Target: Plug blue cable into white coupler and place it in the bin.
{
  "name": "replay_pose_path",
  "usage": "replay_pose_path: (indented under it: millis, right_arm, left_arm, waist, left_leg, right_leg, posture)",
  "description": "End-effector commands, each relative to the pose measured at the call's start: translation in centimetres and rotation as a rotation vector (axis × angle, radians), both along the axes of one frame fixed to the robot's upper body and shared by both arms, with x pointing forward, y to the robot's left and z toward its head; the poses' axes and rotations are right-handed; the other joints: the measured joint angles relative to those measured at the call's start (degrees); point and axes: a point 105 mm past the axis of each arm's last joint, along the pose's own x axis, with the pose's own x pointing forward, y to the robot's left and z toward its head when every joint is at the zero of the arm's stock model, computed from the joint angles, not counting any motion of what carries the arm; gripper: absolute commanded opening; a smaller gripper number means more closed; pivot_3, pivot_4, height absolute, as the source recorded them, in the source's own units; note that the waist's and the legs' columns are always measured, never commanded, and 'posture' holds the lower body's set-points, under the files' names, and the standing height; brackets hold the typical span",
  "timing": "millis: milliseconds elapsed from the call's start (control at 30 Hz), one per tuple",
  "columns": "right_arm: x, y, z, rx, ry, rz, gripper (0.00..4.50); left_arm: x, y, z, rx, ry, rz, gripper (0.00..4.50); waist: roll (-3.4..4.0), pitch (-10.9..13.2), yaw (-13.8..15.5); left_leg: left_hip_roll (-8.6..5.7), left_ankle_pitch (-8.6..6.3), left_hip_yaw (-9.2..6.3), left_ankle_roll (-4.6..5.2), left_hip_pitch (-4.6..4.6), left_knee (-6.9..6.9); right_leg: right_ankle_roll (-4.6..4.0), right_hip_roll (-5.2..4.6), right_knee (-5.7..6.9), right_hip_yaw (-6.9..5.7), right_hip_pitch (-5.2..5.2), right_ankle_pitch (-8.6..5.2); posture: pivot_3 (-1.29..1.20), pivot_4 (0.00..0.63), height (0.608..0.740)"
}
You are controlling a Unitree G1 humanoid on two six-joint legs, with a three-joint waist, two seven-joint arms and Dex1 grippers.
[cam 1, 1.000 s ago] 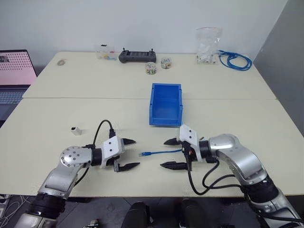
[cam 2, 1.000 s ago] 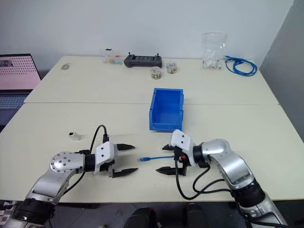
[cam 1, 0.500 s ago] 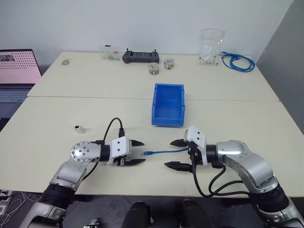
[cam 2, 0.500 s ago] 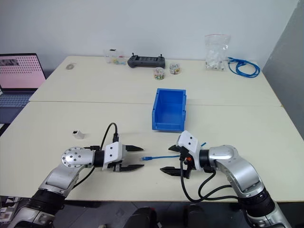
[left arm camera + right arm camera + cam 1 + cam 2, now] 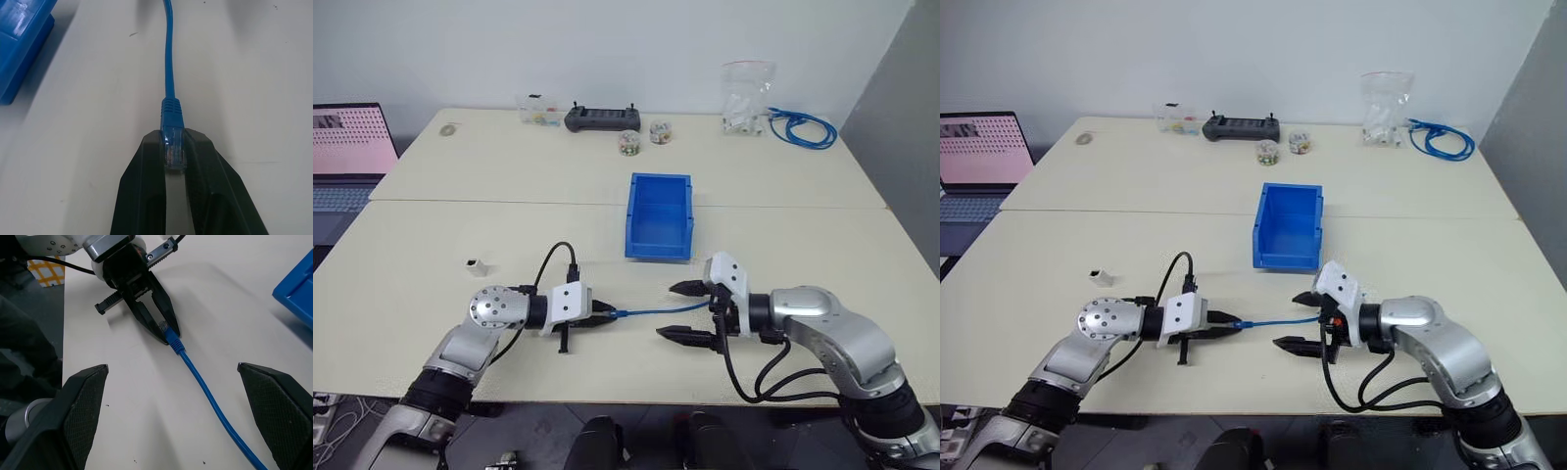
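Blue cable [image 5: 661,310], thin and smooth, lies on my matte table [image 5: 460,225]; my left gripper [image 5: 174,152] pinches its clear plug, while my right gripper [image 5: 695,311] gapes wide around its other end.

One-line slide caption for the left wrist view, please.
Left gripper shut on the clear end plug of the blue cable, the bin beside.

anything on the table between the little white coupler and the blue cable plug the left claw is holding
Nothing visible does. The tiny white boxy coupler sits alone on the cream table, apart from the left claw shut on the thin light-blue cable; bare tabletop lies between them.
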Motion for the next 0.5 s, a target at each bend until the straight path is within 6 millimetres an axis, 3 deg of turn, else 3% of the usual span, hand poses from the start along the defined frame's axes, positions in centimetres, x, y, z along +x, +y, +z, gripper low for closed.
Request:
replay_pose_path:
  millis: [33, 267, 500]
  right_arm:
    - [-2.2, -0.4, 1.8, 0.054, -0.013, 0.075, 4.5]
    - [-5.0, -1.7, 2.3, 0.121, 0.097, 0.081, 4.5]
    - [-4.8, -1.9, 3.0, 0.288, 0.162, -0.051, 4.5]
  left_arm:
    - [-0.5, 0.6, -0.6, 0.022, 0.14, 0.032, 0.26]
    - [0.0, -3.5, 5.6, -0.3, 0.387, 0.018, 0.26]
    - [-1.3, -5.5, 11.3, -0.562, 0.615, -0.077, 0.26]
  waist:
    - [0.0, 0.0, -0.02]
    - [-0.15, 0.11, -0.05]
    - [-0.22, 0.15, -0.77]
  left_leg:
    - [0.0, 0.0, 0.0, 0.0, 0.0, -0.01]
    - [-0.01, 0.0, -0.11, 0.0, -0.3, 0.05]
    - [-0.01, 0.0, -0.16, 0.0, -0.31, 0.03]
  right_leg:
    - [0.0, 0.0, 0.0, 0.0, 0.0, 0.0]
    - [0.01, 0.03, -0.03, -0.11, -0.14, 0.0]
    - [0.03, 0.03, -0.05, -0.12, -0.15, -0.01]
  posture:
    - [0.0, 0.15, 0.74]
    - [0.0, 0.15, 0.74]
    - [0.0, 0.15, 0.74]
